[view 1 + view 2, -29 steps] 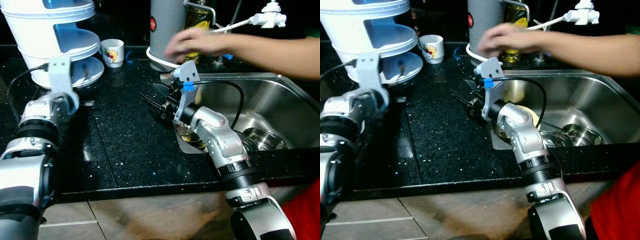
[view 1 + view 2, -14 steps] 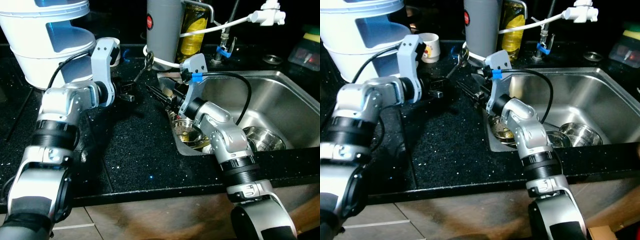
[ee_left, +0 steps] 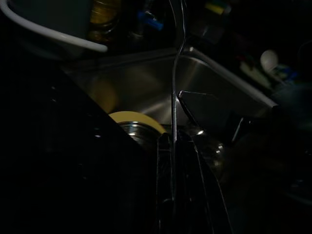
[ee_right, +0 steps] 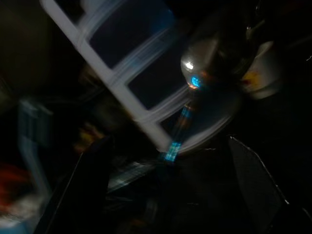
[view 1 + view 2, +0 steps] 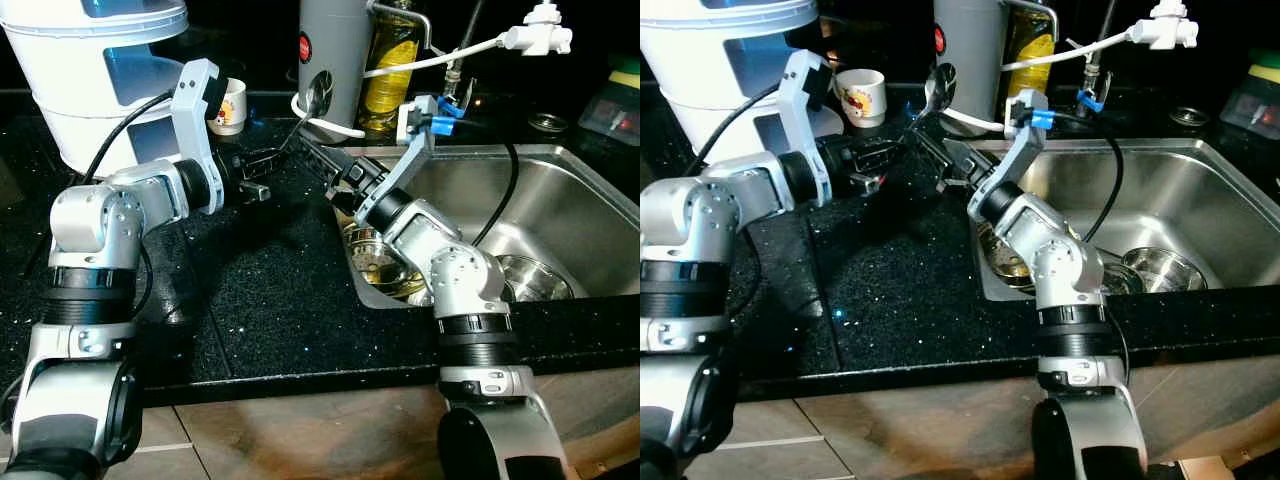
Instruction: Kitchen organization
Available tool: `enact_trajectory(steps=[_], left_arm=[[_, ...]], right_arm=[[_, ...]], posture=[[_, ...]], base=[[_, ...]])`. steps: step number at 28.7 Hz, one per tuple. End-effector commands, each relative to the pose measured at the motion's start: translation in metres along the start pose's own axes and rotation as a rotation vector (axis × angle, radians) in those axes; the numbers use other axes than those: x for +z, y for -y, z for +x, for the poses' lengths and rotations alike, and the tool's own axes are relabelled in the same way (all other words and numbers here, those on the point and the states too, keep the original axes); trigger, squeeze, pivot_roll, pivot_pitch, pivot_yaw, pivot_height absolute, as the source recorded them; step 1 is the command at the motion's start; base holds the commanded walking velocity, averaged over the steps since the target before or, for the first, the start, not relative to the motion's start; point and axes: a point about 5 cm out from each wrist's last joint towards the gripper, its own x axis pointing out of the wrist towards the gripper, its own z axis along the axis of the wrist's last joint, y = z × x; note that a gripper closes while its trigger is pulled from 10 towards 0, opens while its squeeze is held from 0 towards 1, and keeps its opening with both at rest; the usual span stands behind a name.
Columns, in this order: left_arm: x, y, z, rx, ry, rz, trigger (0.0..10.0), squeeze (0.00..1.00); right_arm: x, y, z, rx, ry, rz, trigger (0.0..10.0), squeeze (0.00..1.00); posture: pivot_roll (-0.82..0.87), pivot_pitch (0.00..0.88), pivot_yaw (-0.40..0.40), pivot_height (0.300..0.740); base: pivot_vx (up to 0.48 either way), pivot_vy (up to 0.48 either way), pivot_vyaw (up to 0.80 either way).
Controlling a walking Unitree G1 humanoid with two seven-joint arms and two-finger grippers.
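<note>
The left gripper (image 5: 262, 172) has its black fingers closed on the handle of a metal spoon (image 5: 312, 95), whose thin shaft runs up and to the right so that the bowl stands raised in front of the grey canister (image 5: 335, 55) at the far edge of the desk (image 5: 270, 300). In the left wrist view the two fingers (image 3: 165, 185) pinch the shaft tight, with the spoon rising straight out from between them. The right gripper (image 5: 322, 162) reaches in from the sink side, its fingers spread apart, just beside the left gripper above the black speckled desk, near the spoon's shaft; whether they touch it cannot be told. In the blurred right wrist view the two fingers stand wide apart with the spoon bowl (image 4: 202, 61) shining beyond them. Left of the grippers, at the far side, stands a white tiered rack (image 5: 95, 70), and a small white mug (image 5: 230, 105) sits just right of it. A bottle of yellow oil (image 5: 388, 60) stands right of the canister. To the right lies the steel sink (image 5: 560, 200), holding steel bowls (image 5: 530, 275) and a yellow plate (image 5: 400, 285).
</note>
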Motion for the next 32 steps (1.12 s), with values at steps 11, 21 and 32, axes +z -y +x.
enact_trajectory(steps=[11, 21, 32], left_arm=[[-0.011, 0.025, 0.006, -0.116, 0.009, -0.11, 0.0, 0.0], [-0.019, 0.031, 0.006, -0.132, -0.029, -0.121, 0.0, 0.0], [-0.004, 0.01, -0.002, 0.012, 0.071, -0.155, 0.0, 0.0]], right_arm=[[-0.021, -0.035, 0.0, 0.163, -0.136, 0.126, 10.0, 0.0], [-0.013, -0.031, 0.001, 0.095, -0.1, 0.141, 0.0, 0.0], [-0.004, -0.019, -0.005, -0.009, -0.078, 0.047, 10.0, 0.0]], posture=[[0.04, 0.172, -0.016, 0.74], [0.04, 0.177, -0.018, 0.74], [0.04, 0.185, -0.022, 0.74]], base=[[0.0, 0.0, 0.0], [0.0, 0.0, 0.0], [0.0, 0.0, 0.0]])
